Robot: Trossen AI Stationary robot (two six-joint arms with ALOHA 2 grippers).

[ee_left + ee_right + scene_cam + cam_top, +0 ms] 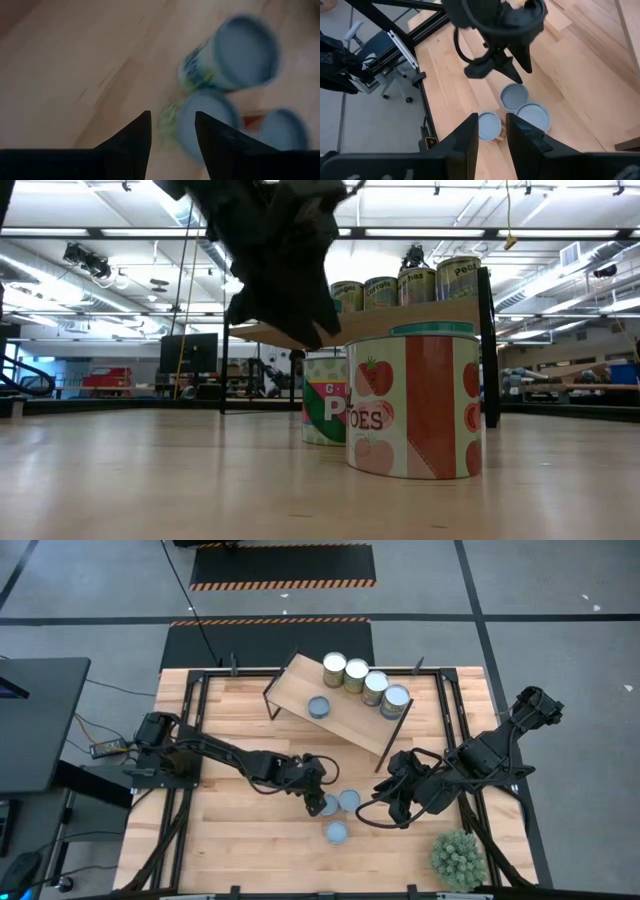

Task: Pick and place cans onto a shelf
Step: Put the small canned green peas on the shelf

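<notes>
**Left arm over the three cans still on the table**

High view: five small round metal cans (364,682) sit on the tilted light wooden shelf (345,715) — four crowded along its back edge, presumably to keep room. Three blue-grey-topped cans (337,812) remain on the tabletop, the left gripper (318,790) just above them, the right gripper (395,808) near.

Low view: a dark arm hides part of the shelf.

Left wrist view: fingers (132,145) narrowly parted, empty; cans blurred.

Right wrist view: fingers (465,145) narrowly apart, holding nothing — one can partly hidden behind them.
</notes>
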